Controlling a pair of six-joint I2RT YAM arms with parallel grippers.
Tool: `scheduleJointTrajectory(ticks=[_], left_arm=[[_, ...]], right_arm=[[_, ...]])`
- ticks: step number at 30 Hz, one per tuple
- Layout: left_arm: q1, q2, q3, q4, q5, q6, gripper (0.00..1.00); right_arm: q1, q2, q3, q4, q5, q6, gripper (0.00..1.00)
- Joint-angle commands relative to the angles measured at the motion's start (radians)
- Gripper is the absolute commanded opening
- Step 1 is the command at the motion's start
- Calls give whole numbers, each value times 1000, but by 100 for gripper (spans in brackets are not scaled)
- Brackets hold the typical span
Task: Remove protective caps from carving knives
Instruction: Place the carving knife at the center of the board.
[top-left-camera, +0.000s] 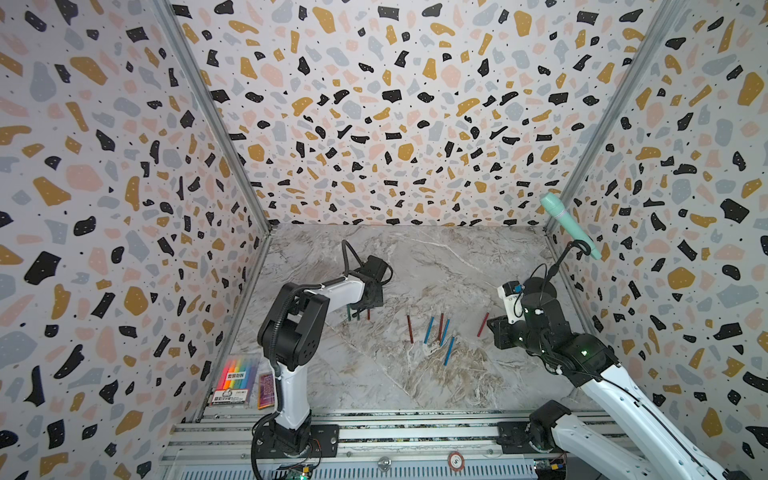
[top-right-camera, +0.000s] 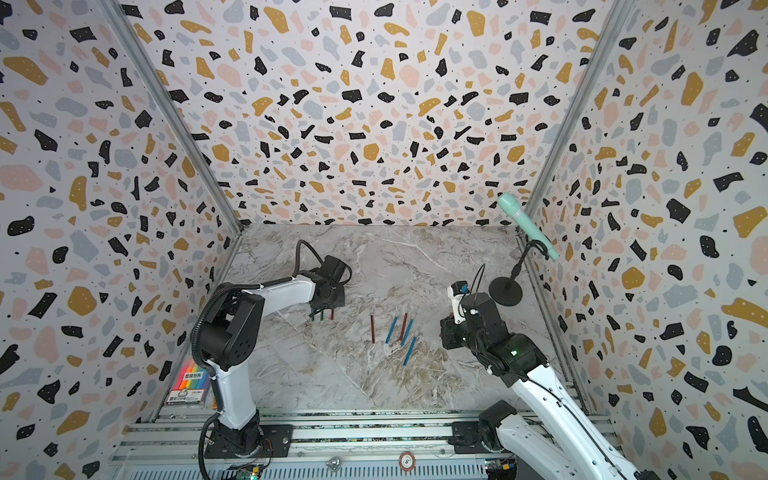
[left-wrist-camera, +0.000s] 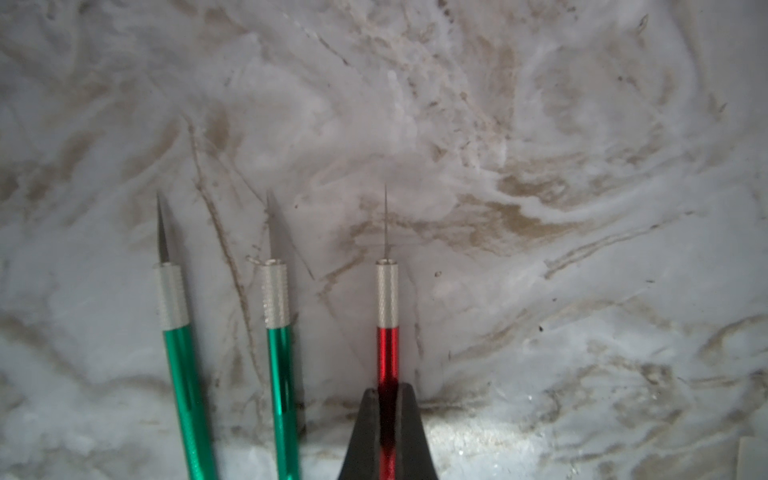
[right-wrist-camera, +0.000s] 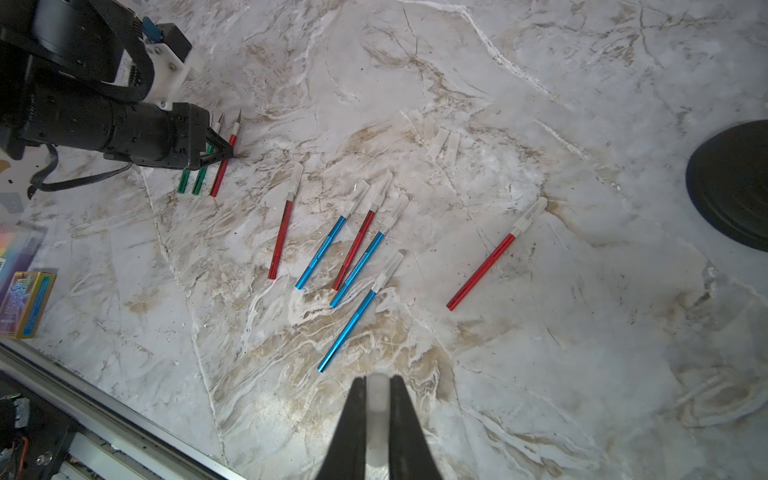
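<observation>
Three bare-bladed knives (left-wrist-camera: 274, 299) lie left on the table (right-wrist-camera: 540, 395), the left tool (left-wrist-camera: 388, 390) clamped on the red knife (left-wrist-camera: 387, 353), while six capped knives (right-wrist-camera: 320, 252) wait mid-table and the right tool (right-wrist-camera: 377, 380) pinches what looks like a clear cap (right-wrist-camera: 377, 403).

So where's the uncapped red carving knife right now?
On the robot's left side of the marble table: the uncapped red knife is pinched in the left gripper, right beside two bare-bladed green knives, as the left wrist view shows.
</observation>
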Motion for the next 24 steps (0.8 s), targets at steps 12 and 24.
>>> scheduleJointTrajectory(ticks=[12, 24], left_arm=[[9, 30, 25, -49, -16, 15, 18], [9, 15, 35, -58, -23, 19, 27]], right_arm=[[8, -18, -4, 4, 9, 0, 0], [8, -17, -4, 4, 10, 0, 0]])
